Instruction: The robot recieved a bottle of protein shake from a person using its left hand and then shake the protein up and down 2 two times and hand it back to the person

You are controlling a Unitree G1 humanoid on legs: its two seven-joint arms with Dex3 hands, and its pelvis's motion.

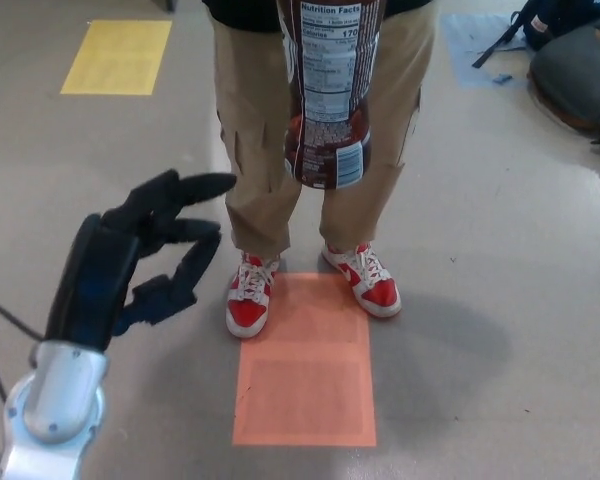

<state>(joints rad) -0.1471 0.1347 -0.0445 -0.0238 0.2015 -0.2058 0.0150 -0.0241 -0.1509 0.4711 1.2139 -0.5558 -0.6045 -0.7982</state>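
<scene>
The light is bright and even on the grey floor (pixel 500 400). A soft dark shadow lies on the floor around the person's red shoes (pixel 250 305). The bottle (pixel 326 90) label looks a little blurry. The floor shines faintly.

A person in tan trousers (pixel 255 150) and red-and-white shoes (pixel 250 298) stands on the grey floor (pixel 500 330) at the far edge of an orange rectangle (pixel 305 365). A brown protein shake bottle (pixel 325 95) hangs in front of their legs. The left robot hand (pixel 145 255) is raised at picture left, fingers (pixel 195 185) spread, well apart from the bottle.
</scene>
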